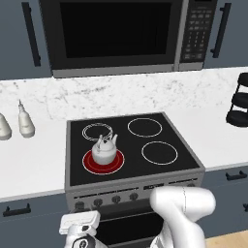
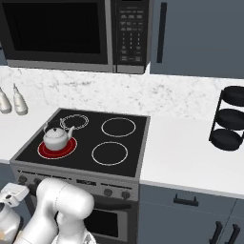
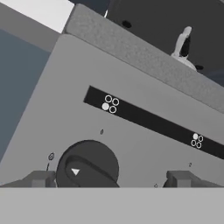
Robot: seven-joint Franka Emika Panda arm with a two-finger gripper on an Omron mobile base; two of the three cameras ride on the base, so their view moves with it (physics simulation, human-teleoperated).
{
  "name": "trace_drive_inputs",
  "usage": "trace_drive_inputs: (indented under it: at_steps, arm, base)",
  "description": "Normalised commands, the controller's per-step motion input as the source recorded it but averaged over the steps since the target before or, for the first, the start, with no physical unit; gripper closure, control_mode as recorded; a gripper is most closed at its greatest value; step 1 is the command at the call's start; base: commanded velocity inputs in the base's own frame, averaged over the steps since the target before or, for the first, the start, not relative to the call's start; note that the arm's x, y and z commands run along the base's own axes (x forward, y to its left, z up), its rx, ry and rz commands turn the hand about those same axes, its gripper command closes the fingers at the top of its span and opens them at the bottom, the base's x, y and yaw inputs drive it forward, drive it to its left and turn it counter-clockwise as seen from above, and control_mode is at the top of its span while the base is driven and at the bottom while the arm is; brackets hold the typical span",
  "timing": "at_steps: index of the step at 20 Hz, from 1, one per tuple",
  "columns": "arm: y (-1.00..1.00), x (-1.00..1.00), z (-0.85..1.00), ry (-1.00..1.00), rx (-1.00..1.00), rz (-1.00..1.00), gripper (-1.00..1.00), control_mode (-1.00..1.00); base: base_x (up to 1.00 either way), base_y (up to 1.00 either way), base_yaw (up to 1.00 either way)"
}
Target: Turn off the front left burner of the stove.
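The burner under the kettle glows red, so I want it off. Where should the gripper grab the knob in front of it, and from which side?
Grip the knob's raised bar across its two long sides, coming straight at the stove's front panel.

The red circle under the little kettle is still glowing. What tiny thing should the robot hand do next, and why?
Probably slide a bit left and forward so the knob sits between the fingertips, then close. In the hand view the open gripper has the knob near its left finger, not centred. The front left burner glows red under the kettle, so the knob looks unturned.
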Motion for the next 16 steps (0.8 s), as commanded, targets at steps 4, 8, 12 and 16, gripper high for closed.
trace_drive_inputs:
  at_steps: [4, 8, 12, 16]
  arm:
    - [-0.05, 0.19, 0.0, 0.0, 0.0, 0.0, -1.0, -1.0]
    - [0.0, 0.45, 0.0, 0.0, 0.0, 0.0, -1.0, -1.0]
    - [0.0, 0.47, 0.0, 0.0, 0.0, 0.0, -1.0, -1.0]
    - [-0.06, 0.41, 0.04, 0.03, 0.0, 0.0, 1.0, -1.0]
  base:
    - [0.0, 0.0, 0.0]
    - [0.0, 0.0, 0.0]
    - [0.0, 0.0, 0.0]
    - [0.0, 0.0, 0.0]
